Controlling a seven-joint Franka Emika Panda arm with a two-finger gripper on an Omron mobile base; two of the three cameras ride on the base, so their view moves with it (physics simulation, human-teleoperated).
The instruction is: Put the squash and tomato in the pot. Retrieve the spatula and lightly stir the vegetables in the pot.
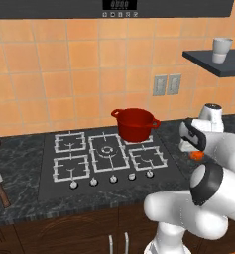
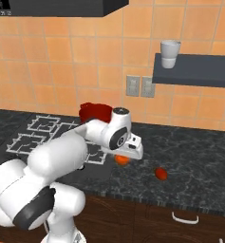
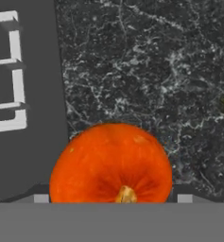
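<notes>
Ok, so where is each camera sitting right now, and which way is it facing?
Left base view: behind the arm to its left, facing the stove, pot and spatula; the white arm rises lower right.
Right base view: behind the arm to its right, facing the counter, tomato and shelf cup; the arm rises lower left.
Hand view: on the hand, looking down at the squash between the gripper tips.
Shared: both base views show the pot; all three show the squash.

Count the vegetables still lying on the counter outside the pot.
2. The squash lies on the dark counter just right of the cooktop, under the gripper. The tomato lies further right. The pot's inside is not visible.
</notes>
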